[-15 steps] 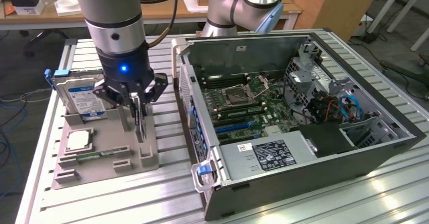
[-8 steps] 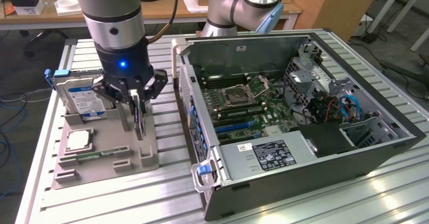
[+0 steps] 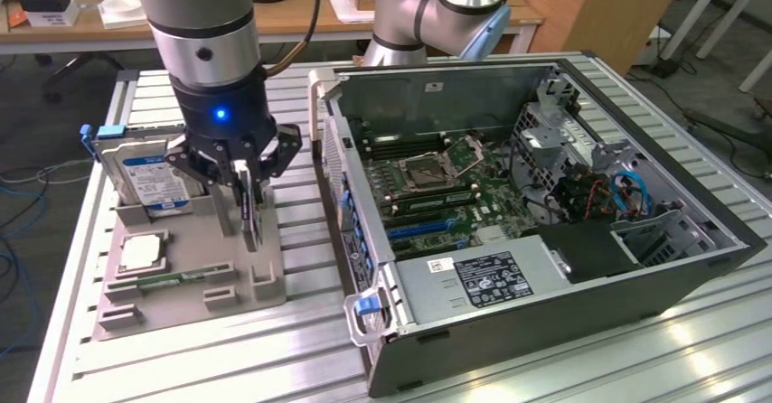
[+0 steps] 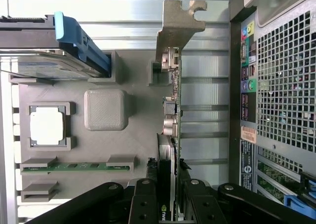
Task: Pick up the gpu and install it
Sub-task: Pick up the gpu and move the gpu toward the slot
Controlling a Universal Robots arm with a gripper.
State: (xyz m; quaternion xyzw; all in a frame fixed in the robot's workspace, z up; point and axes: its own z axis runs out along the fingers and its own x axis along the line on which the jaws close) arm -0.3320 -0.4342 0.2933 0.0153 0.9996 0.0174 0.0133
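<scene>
Gpu point(image 3: 251, 213) point(image 4: 174, 110) hangs on edge above the gray tray point(image 3: 230, 281) point(image 4: 138, 135), along the tray's side nearest the computer case point(image 3: 435, 82). Gripper point(image 3: 245, 179) point(image 4: 170, 189) clamped on the card's upper edge. Hard drive point(image 3: 145, 179) upright at the tray's far side; processor chip point(image 3: 143, 251) flat in the tray.
</scene>
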